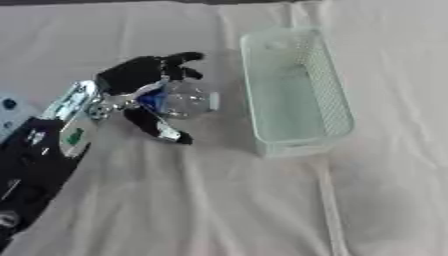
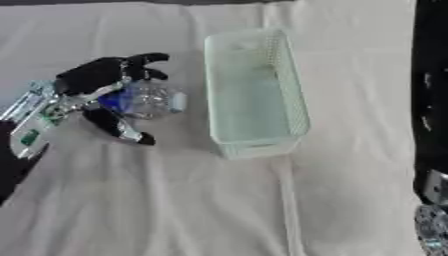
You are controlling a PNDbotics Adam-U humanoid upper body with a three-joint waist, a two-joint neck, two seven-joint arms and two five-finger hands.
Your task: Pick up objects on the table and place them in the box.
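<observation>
A clear plastic bottle [image 1: 182,99] with a blue label lies on its side on the cloth, its pale cap pointing at the box. My left hand [image 1: 138,74] is round it. The black fingers [image 1: 179,61] stretch out open along its far side and the thumb [image 1: 157,127] reaches along its near side. The box is a pale green mesh basket [image 1: 331,95] standing just right of the bottle, with nothing visible inside. My right arm [image 2: 430,100] shows only as a black strip with silver joints down the right edge of the right eye view. Its hand cannot be made out.
A beige wrinkled cloth [image 1: 219,200] covers the whole table. A pale object with a dark blue spot [image 1: 10,107] sits at the left edge behind my left forearm [image 1: 39,150].
</observation>
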